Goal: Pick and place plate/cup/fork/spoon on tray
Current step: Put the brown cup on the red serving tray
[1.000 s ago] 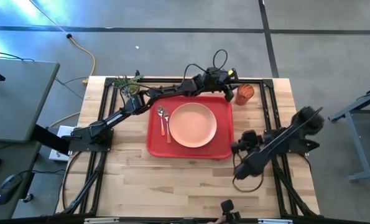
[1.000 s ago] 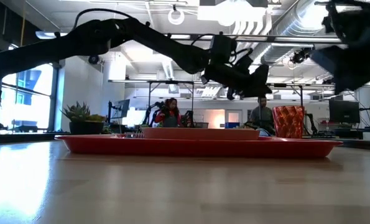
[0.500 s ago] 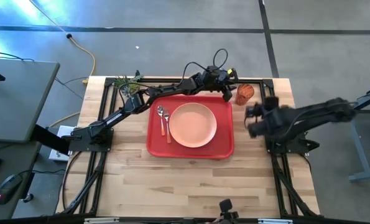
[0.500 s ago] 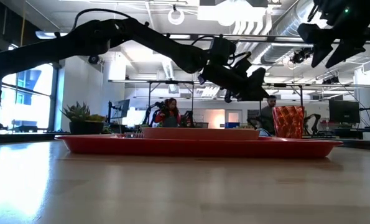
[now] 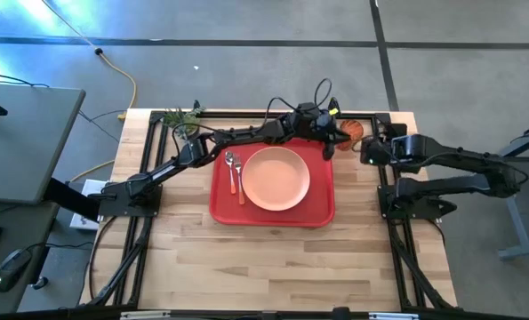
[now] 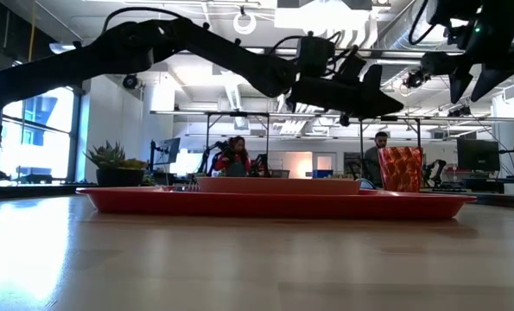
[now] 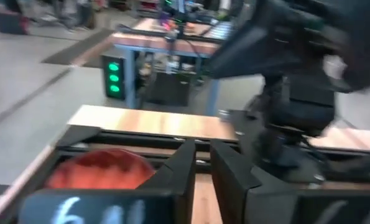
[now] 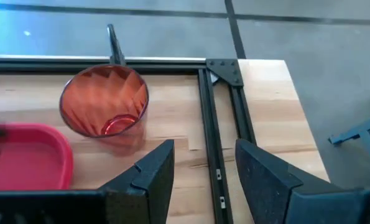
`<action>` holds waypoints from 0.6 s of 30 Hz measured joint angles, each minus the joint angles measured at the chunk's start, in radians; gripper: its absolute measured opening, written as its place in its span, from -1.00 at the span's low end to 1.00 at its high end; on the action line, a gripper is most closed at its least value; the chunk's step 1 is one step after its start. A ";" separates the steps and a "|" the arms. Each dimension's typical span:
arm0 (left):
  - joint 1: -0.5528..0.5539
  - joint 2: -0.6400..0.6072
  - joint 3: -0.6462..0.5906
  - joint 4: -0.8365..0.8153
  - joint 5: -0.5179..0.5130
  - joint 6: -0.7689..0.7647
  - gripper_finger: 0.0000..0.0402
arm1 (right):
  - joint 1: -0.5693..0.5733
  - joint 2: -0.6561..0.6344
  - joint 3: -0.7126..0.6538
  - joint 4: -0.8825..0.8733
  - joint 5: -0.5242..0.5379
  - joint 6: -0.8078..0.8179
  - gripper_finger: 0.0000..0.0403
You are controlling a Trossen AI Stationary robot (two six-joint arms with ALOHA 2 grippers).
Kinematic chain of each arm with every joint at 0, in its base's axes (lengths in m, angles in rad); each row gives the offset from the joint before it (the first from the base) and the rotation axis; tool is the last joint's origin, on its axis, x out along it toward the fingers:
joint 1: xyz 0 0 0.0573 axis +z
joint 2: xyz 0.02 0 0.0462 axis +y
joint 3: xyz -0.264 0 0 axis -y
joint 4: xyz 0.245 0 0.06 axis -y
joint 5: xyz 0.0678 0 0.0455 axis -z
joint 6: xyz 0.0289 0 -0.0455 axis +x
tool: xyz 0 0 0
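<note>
The red tray point(image 5: 221, 200) lies mid-table with the peach plate point(image 5: 276, 178) on it. The spoon and fork point(image 5: 236, 174) lie side by side on the tray, left of the plate. The orange ribbed cup point(image 8: 104, 102) stands upright on its base on the wood, just off the tray's far right corner point(image 8: 29, 155); it also shows in the high view point(image 5: 356, 130). My left gripper point(image 5: 333, 144) hovers above the tray's far right corner beside the cup, fingers all but shut and empty point(image 7: 201, 171). My right gripper point(image 8: 203, 174) point(image 5: 367, 153) is open and empty, right of the cup.
A small green potted plant point(image 5: 182, 120) stands at the table's far left. Black frame rails point(image 8: 211, 124) run along the far and right edges, close to the cup. Bare wood point(image 5: 273, 258) lies on the near side of the tray. People and desks show in the room behind.
My right arm has swung from beside the tray's near right corner toward the far edge, and its gripper now faces the cup from the right. My left gripper has risen a little and tipped from a slant to nearly level, shifting slightly toward the cup. The cup has stayed put.
</note>
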 joint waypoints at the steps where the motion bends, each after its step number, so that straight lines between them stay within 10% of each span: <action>1: -0.002 0.000 0.000 -0.009 0.020 -0.013 -0.86 | -0.032 0.001 0.000 0.030 -0.016 -0.045 -0.19; 11: 0.074 -0.129 -0.268 0.164 0.184 -0.180 -1.00 | -0.364 0.048 0.000 0.347 -0.189 -0.560 -0.19; 18: 0.068 -0.429 -0.796 0.532 -0.048 -0.063 -1.00 | -0.540 0.093 0.000 0.490 -0.354 -0.782 -0.19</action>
